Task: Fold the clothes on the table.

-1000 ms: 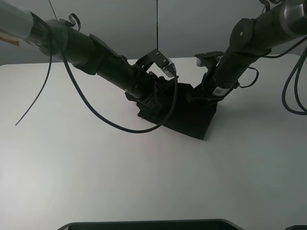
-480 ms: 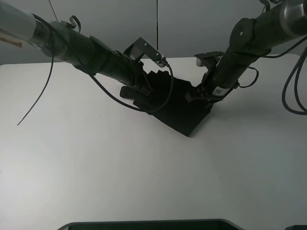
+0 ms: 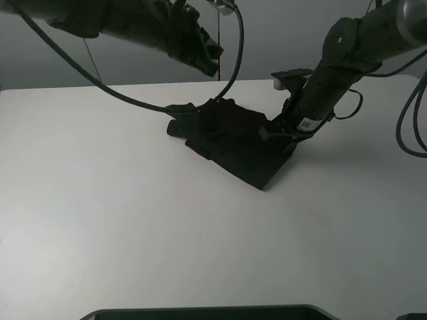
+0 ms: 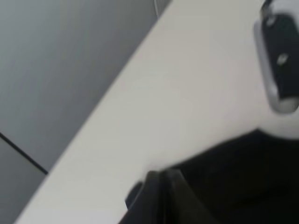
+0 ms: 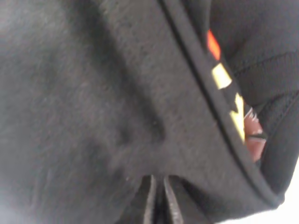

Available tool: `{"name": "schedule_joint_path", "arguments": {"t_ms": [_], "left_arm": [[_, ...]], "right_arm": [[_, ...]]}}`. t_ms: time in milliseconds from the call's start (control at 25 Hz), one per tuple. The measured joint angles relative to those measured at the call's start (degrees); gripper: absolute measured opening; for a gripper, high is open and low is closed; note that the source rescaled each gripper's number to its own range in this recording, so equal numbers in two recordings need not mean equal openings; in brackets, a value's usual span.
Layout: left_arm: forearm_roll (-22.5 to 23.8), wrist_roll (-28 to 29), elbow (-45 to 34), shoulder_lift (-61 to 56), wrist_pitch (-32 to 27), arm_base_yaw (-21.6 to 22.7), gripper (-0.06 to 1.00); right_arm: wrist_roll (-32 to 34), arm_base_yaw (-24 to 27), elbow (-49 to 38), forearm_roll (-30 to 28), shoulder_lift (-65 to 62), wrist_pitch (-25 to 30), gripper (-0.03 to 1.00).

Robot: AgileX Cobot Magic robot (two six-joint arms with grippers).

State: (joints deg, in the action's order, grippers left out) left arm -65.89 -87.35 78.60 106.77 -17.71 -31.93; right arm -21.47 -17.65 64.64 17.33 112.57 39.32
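Observation:
The black T-shirt (image 3: 233,140) lies as a folded, bunched bundle on the white table (image 3: 100,200), right of the middle and toward the back. My right gripper (image 3: 283,130) is low at the bundle's right edge. In the right wrist view its fingers (image 5: 156,198) are shut on the black fabric (image 5: 70,93), beside red and yellow print (image 5: 219,74). My left gripper (image 3: 212,61) is raised high above the bundle's back edge. In the left wrist view it (image 4: 161,193) looks shut and empty, with the shirt (image 4: 233,177) and table (image 4: 187,93) below.
A black cable (image 3: 237,60) loops down from the left arm over the shirt's back edge. A grey wall stands behind the table. A dark rounded edge (image 3: 200,312) runs along the front. A grey-rimmed dark part (image 4: 279,60) shows in the left wrist view.
My left arm has let go of the shirt and risen up and back, away from the table. The shirt bundle shifted a little to the left. The right gripper has stayed at the right edge.

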Motion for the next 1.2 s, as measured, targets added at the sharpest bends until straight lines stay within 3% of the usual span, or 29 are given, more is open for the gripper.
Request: {"name": "schedule_joint_path", "arguments": {"t_ms": [120,280,360,440,560,680,800,920,1080,1160,1200], "left_arm": [[0.24,0.0,0.0,-8.35,-0.71,0.0,0.07],[0.36,0.25,0.0,-18.71,0.26,0.0,0.36],[0.46,1.92,0.0,-23.16,0.8,0.0,0.56],[1.77,4.88,0.0,-27.36,1.29,0.0,0.69],[4.59,11.61,0.0,-33.45,1.74,0.0,0.73],[11.39,18.0,0.0,-38.55,1.88,0.0,0.73],[22.63,27.84,0.0,-43.59,1.43,0.0,0.73],[40.66,46.96,0.0,-49.09,-2.8,0.0,0.73],[71.06,74.96,0.0,-55.75,-19.44,0.0,0.73],[81.37,82.9,0.0,-58.21,-28.07,0.0,0.74],[83.88,85.21,0.0,-59.49,-31.96,0.0,0.74]], "right_arm": [[-0.91,0.0,1.41,0.0,-5.8,4.22,0.48],[-1.8,0.0,3.8,0.0,-15.6,7.8,0.85],[-2.75,0.0,4.92,0.0,-21.89,8.55,0.91],[-3.34,0.0,6.31,-0.72,-28.11,9.12,0.93],[-4.65,0.0,8.42,-4.02,-38.25,10.22,0.94],[-5.52,0.0,10.58,-8.54,-47.78,12.86,0.94],[-6.04,0.0,12.81,-13.56,-55.57,16.71,0.94],[-6.15,0.0,15.57,-18.12,-62.75,21.57,0.94],[-5.31,0.0,18.06,-27.49,-72.14,27.67,0.93],[-4.35,0.0,18.19,-34.49,-76.03,29.65,0.92],[-3.64,0.0,18.19,-38.26,-77.74,29.99,0.91]]}}
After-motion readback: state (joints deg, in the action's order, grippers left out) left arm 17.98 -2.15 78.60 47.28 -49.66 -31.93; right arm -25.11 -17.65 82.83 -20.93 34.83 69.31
